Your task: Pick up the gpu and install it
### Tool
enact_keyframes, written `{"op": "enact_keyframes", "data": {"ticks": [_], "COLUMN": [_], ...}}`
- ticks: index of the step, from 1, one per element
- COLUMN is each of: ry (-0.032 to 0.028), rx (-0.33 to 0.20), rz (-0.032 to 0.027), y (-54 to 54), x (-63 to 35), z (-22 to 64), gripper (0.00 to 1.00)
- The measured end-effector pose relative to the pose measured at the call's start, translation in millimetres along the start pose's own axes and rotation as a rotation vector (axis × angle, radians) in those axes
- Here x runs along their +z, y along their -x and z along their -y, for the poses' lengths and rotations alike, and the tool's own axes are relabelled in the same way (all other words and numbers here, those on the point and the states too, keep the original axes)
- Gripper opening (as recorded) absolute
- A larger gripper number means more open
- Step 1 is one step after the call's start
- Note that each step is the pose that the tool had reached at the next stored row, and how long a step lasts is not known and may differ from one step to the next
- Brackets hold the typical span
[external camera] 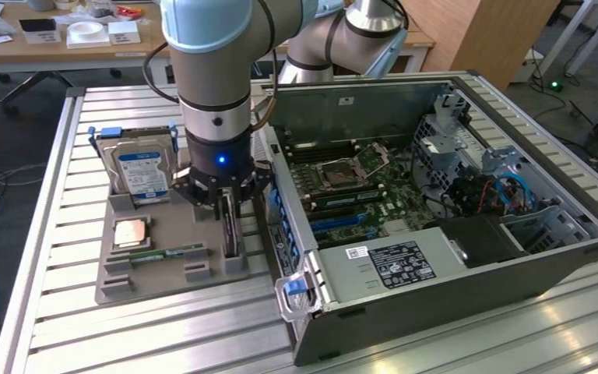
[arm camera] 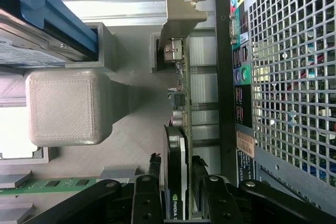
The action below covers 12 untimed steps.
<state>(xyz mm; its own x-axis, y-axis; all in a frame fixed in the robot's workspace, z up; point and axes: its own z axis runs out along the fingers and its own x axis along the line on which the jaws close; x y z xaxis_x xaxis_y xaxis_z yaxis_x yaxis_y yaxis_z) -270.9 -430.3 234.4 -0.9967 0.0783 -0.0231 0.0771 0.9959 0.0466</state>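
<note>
Gpu (arm camera: 179, 108) stands on edge in a grey tray (external camera: 159, 279) slot on the worktop (external camera: 122, 335), beside the computer case (external camera: 413, 308), so the pincer (external camera: 226, 209) can straddle it from above. The pincer is part shut around the gpu.

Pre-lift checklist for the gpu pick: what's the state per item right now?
1. Gripper centred over the card: ok. The gripper is down over the gpu, which stands on edge in the grey tray.
2. Firm grip on the card: cannot tell.
3. Neighbours apart: ok. The hard drive and memory stick sit in their own slots, away from the card.
4. Case open: ok. The computer case has its side off, with the blue expansion slots exposed.
5. Clearance to the rear panel: cannot tell; it stands close beside the card.
</note>
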Motion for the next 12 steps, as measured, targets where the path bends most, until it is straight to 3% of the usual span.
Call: {"op": "enact_keyframes", "data": {"ticks": [12], "ry": [0.0], "rx": [0.0], "rz": [0.0], "y": [0.0], "x": [1.2], "z": [0.1], "gripper": [0.37]}}
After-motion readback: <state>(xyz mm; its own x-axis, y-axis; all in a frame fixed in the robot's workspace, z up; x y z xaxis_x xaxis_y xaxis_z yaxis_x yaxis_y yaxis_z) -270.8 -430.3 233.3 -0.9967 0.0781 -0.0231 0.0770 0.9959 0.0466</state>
